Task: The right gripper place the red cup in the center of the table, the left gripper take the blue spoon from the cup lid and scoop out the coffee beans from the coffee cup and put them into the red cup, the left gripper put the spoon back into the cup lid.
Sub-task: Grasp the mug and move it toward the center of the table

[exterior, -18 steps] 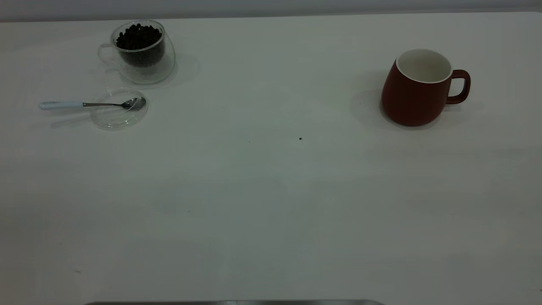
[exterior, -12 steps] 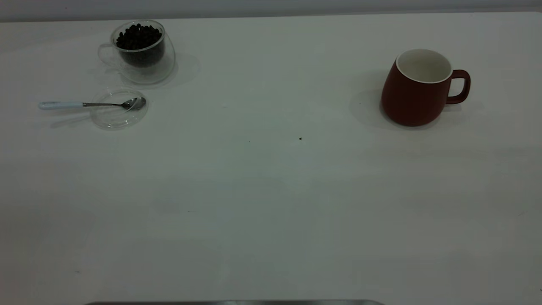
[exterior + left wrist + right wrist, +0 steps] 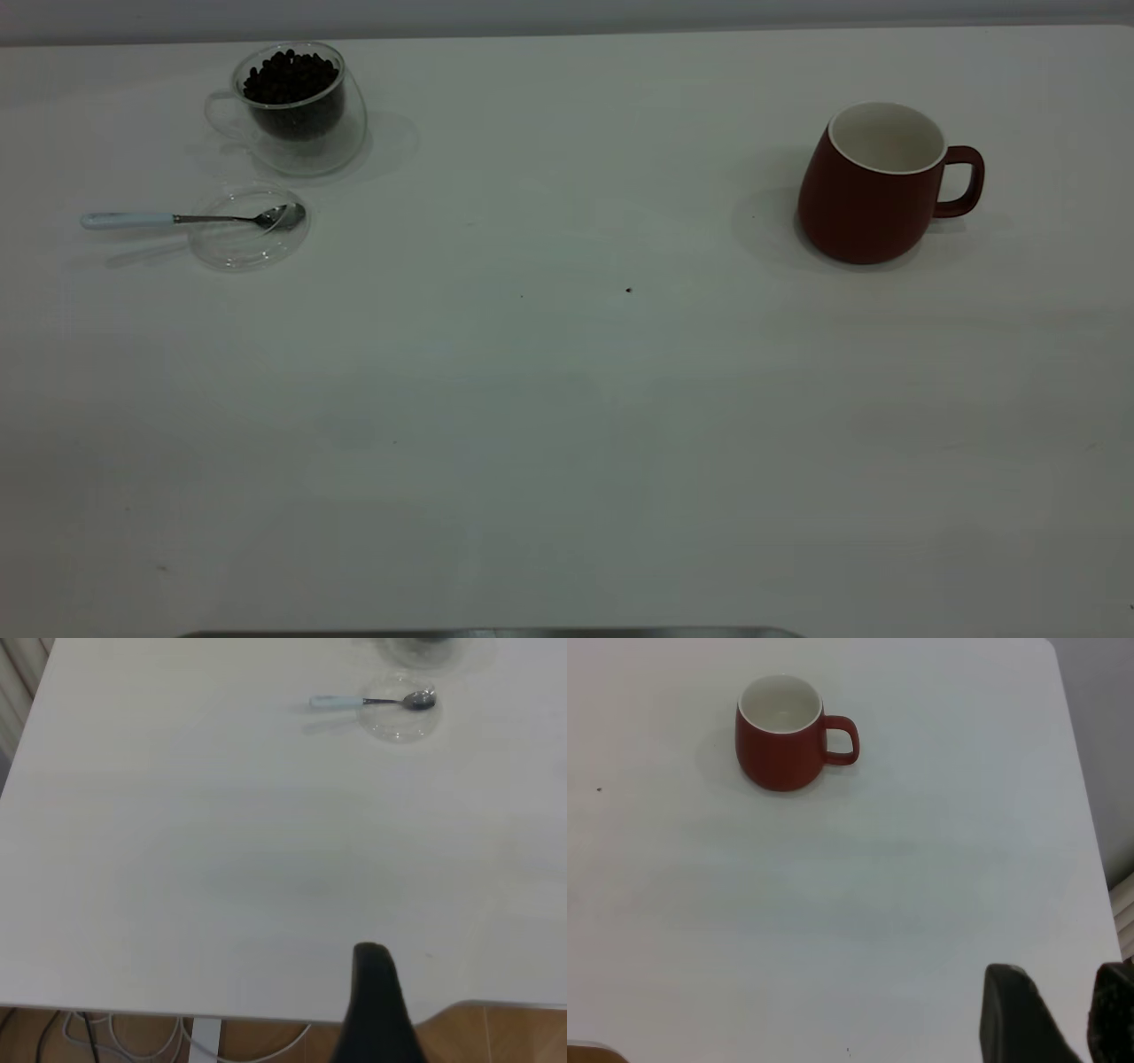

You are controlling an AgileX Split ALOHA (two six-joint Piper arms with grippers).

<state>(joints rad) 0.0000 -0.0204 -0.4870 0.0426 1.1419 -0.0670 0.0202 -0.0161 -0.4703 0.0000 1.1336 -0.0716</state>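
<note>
The red cup (image 3: 873,186) stands upright and empty at the far right of the white table (image 3: 567,425), handle to the right; it also shows in the right wrist view (image 3: 780,735). The coffee cup (image 3: 297,111) holds coffee beans (image 3: 290,75) at the far left. Just in front of it the blue spoon (image 3: 177,218) lies with its bowl in the cup lid (image 3: 248,239), handle pointing left; the left wrist view shows both, spoon (image 3: 363,701) and lid (image 3: 399,718). My right gripper (image 3: 1076,992) is open and empty, far from the red cup. My left gripper (image 3: 379,1001) hangs at the table's near edge, far from the spoon.
A tiny dark speck (image 3: 628,290) marks the table's middle. The table's near edge, wood floor (image 3: 496,1036) and white cables (image 3: 133,1036) show in the left wrist view. A grey strip (image 3: 487,633) lies along the bottom of the exterior view.
</note>
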